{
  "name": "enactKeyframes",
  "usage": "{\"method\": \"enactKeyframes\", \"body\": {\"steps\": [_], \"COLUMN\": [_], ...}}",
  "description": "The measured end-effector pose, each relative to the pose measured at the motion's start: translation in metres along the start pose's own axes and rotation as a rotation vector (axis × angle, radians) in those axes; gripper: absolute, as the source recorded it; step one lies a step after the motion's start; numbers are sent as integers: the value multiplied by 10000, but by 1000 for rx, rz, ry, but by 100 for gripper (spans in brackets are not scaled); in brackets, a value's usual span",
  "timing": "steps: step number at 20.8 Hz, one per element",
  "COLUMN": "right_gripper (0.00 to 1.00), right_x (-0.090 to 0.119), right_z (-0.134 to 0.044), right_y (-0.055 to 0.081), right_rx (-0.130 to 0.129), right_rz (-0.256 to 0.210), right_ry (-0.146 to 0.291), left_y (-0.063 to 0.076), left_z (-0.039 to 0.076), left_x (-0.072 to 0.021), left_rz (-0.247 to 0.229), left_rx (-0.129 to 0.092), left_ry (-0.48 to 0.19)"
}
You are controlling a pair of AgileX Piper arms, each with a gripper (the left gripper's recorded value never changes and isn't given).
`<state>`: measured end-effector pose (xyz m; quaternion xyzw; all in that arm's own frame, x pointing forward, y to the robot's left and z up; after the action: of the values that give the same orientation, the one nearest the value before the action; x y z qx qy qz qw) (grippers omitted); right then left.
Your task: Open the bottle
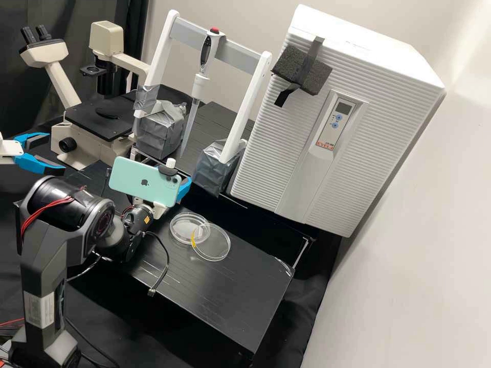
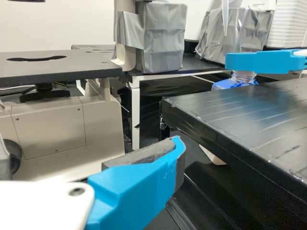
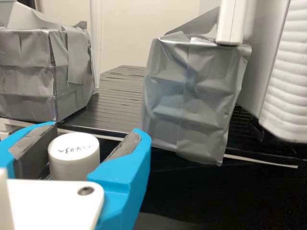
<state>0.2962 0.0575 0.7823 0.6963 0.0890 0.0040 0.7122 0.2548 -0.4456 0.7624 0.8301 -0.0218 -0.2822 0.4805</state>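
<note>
Bottle stands at the bench's back left corner. Right fingers squeeze its white cap. Left fingers are spread wide apart, holding nothing, beside the microscope.

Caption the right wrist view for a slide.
Right gripper around the white cap, a grey taped block beyond.

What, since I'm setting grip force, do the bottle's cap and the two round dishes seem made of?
The cap is probably plastic: opaque matte white, with pen marks on its flat top. The dishes are clear and glossy, the bench shows through them and their rims catch light. They could be plastic or glass; the look leaves that open.
</note>
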Motion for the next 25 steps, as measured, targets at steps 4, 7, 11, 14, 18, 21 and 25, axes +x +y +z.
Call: {"method": "enactKeyframes", "body": {"steps": [4, 7, 11, 14, 18, 21, 25], "right_gripper": [0, 0, 0, 0, 0, 0, 0], "right_x": [0, 0, 0, 18, 34, 34, 55], "right_z": [0, 0, -17, -56, -109, -114, -127], "right_y": [0, 0, -16, -32, -47, -52, -37], "right_rx": [0, 0, 0, 0, 0, 1, 2], "right_rz": [0, 0, -5, -12, -17, -18, -14], "right_ry": [0, 0, 6, 18, 35, 36, 38], "left_y": [0, 0, 0, 0, 0, 0, 0], "left_z": [0, 0, 0, 0, 0, 0, 0], "left_x": [0, 0, 0, 0, 0, 0, 0], "left_rz": [0, 0, 0, 0, 0, 0, 0], "left_rx": [0, 0, 0, 0, 0, 0, 0], "left_ry": [0, 0, 0, 0, 0, 0, 0]}}
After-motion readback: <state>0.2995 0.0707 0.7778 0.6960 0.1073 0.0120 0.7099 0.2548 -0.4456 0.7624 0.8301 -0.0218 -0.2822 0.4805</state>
